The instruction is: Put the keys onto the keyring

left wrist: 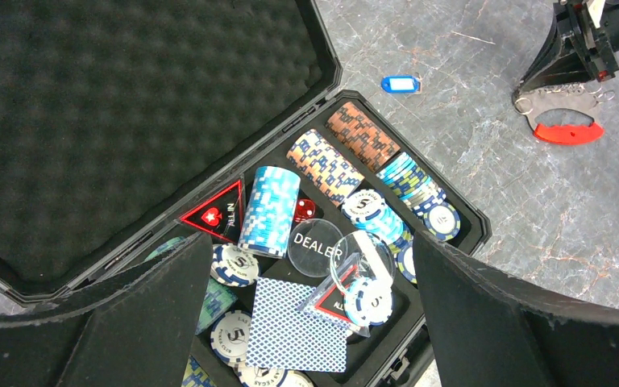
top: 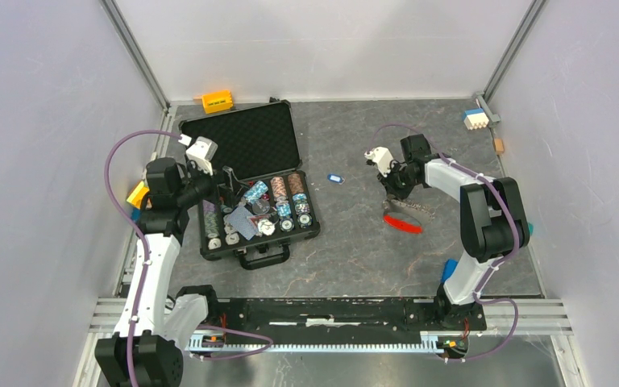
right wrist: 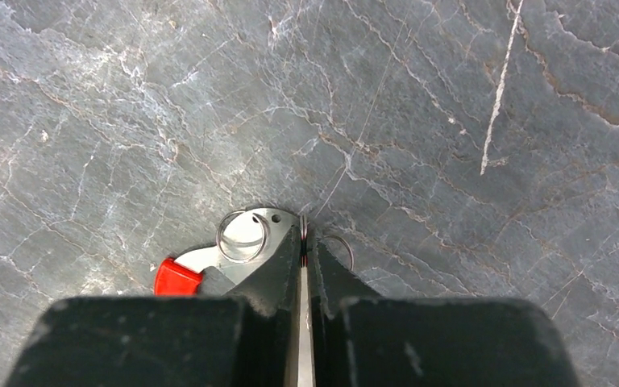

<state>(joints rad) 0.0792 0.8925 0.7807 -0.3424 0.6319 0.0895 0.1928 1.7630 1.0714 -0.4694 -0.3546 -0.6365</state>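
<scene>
Right of the middle of the desk, our right fingers (right wrist: 278, 278) pinch only a thin loop of the keyring (right wrist: 246, 234), so it could slip out, while the blue key (top: 335, 178) lies apart near the middle and our left fingers (left wrist: 129, 322) are open wide.

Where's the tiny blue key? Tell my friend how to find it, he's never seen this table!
Find the big open black case on the grey table. Just right of it, on bare table before the right arm, lies the key. It is tiny, blue with a white middle, and all alone; the keyring farther right is silvery with a red strip.
</scene>
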